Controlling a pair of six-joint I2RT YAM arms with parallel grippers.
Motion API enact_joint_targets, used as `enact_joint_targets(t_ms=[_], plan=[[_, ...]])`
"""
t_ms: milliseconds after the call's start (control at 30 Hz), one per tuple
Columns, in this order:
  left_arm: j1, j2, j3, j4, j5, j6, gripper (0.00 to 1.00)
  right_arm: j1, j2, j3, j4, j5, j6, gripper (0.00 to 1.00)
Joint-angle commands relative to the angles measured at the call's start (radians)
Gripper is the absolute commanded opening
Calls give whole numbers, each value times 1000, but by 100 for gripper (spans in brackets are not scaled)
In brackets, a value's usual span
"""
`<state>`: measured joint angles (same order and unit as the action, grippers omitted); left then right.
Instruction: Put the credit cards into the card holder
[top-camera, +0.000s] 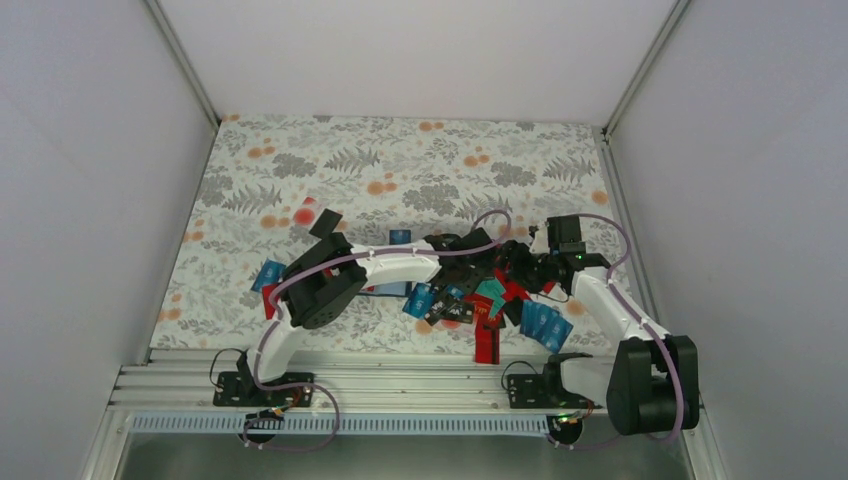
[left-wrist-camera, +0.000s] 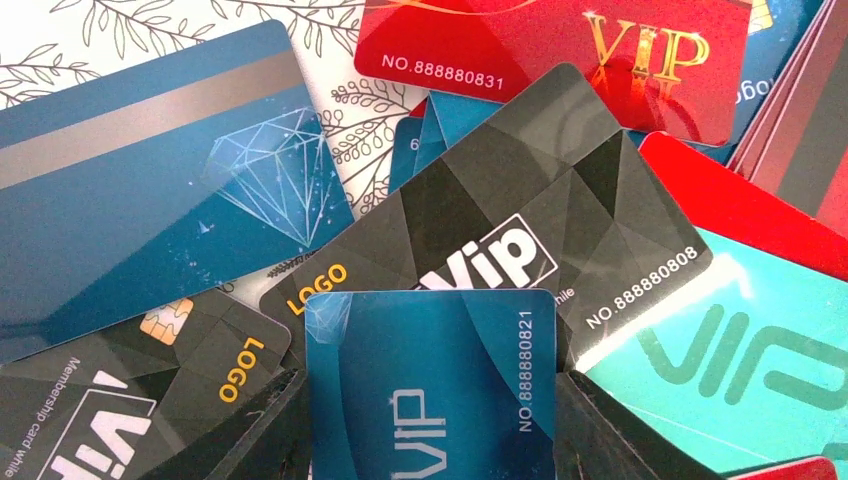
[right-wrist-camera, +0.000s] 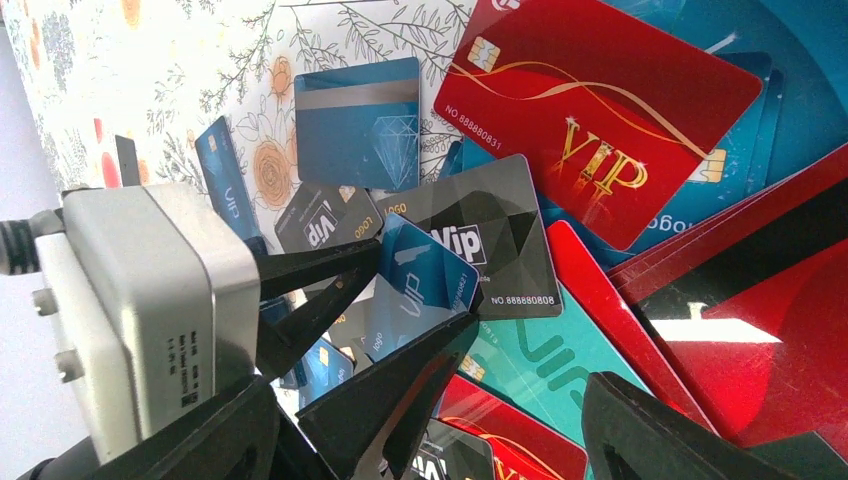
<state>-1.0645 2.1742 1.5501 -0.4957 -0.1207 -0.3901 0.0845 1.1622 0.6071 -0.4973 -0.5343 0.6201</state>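
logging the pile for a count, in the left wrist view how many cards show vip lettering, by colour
black cards: 2
red card: 1
blue card: 1
teal card: 1
total: 5

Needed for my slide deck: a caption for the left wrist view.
Left gripper grips a blue rectangular plastic VIP card over overlapping black, red and teal cards.

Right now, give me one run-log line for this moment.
left tool: shut on blue VIP card | right tool: open, empty, facing left tool | loose cards: overlapping heap on floral table
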Motion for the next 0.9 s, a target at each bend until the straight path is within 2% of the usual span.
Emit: enact_joint_targets(t_ms=[0, 400, 667, 867], plan=[[-12, 27, -97, -31, 31, -10, 47, -3, 9, -8, 11, 9, 0, 77], [29, -173, -106, 36, 130, -17, 47, -3, -17, -7, 46, -54, 12, 76], [47, -237, -124, 69, 181, -24, 47, -3, -14, -12, 79, -115, 21, 73], [50, -251, -123, 82, 195, -26, 47, -3, 7, -15, 124, -188, 43, 66]])
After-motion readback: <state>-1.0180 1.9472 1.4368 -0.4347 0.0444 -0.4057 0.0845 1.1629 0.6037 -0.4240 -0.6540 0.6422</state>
